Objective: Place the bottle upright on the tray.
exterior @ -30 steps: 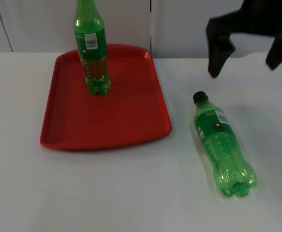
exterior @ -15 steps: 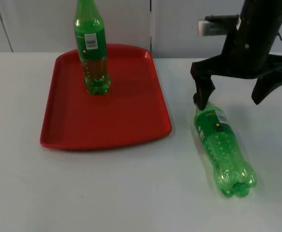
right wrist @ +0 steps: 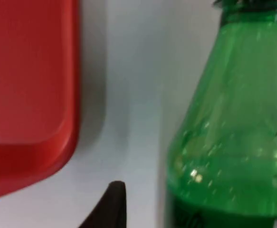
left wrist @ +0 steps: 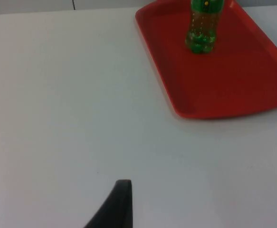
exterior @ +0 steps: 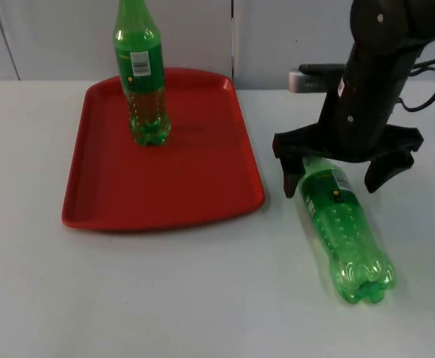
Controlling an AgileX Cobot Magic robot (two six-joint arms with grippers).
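Lowered, right end effector [exterior: 330, 179] now straddles lying bottle's [exterior: 344, 231] neck, fingers wide.

Two green plastic bottles are on the scene. One bottle [exterior: 142, 74] stands upright in the upper left of the top view; the other bottle [exterior: 344, 231] lies on its side at the lower right of that view. There is one red tray [exterior: 195, 179], left of centre in the top view. One white table [exterior: 165, 298] carries all of it. One gripper, the right gripper [exterior: 331, 175], appears at the right of the top view.
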